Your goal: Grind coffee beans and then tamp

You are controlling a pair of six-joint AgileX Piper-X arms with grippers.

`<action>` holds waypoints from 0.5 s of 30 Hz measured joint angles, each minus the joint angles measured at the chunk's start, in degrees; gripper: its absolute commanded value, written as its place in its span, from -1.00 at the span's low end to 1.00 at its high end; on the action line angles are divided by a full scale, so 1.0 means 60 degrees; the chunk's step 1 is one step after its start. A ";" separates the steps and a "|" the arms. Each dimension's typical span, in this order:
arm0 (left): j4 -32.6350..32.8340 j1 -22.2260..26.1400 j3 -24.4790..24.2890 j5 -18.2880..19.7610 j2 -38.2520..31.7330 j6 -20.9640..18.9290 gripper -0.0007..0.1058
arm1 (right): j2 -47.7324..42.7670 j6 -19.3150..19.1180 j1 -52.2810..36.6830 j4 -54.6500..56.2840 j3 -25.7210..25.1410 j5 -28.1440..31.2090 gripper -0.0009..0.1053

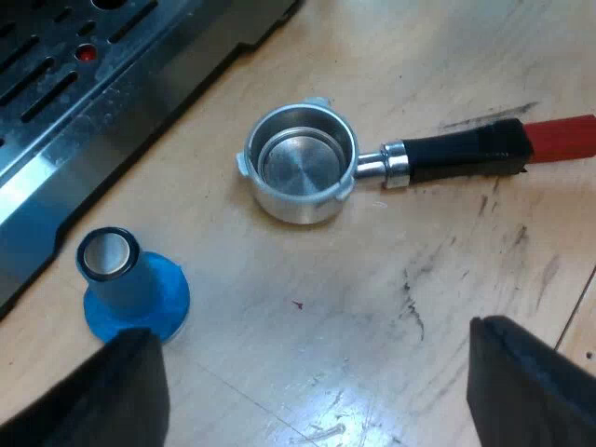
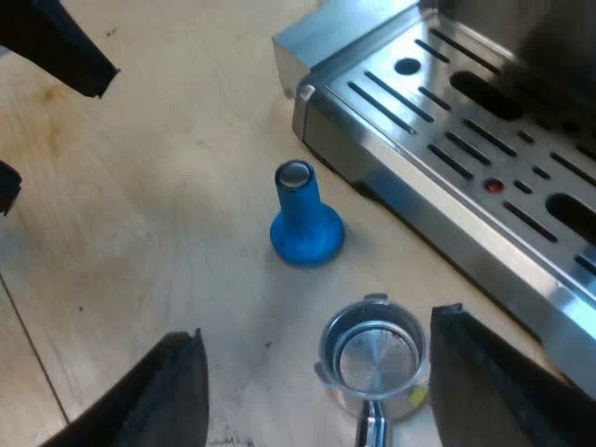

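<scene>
The left gripper hangs above the scuffed, pale wooden table with its two black fingers spread wide and nothing between them. Beyond it stands a blue plastic tamper with a flared foot, upright, close by the slotted drip tray of the brushed-steel espresso machine. Near that lies the round metal holder, loose on the wood, its basket bare inside (no grounds in it yet) and its black handle ending in red. The right gripper is likewise wide apart and empty-handed, poised over the holder's cup end. I'd judge the holder stiff and head-heavy, its polished cup slippery — the dark handle close to the steel collar looks the surest hold.
</scene>
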 measured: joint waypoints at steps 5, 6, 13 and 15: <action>0.0000 0.0000 0.0000 0.0000 0.0000 0.0000 0.30 | 0.0000 -0.0039 0.0000 -0.1796 0.1009 -0.0402 0.03; 0.0000 0.0000 0.0000 0.0000 0.0000 0.0000 0.30 | 0.0000 -0.0057 0.0000 -0.1980 0.1112 -0.0408 0.03; -0.0017 0.0000 0.0000 0.0000 0.0000 0.0000 0.30 | 0.0049 -0.0103 0.0000 -0.2849 0.1640 -0.0407 0.03; -0.0017 0.0000 0.0000 0.0000 0.0000 0.0000 0.30 | 0.0237 -0.0172 0.0000 -0.3381 0.1988 -0.0407 0.03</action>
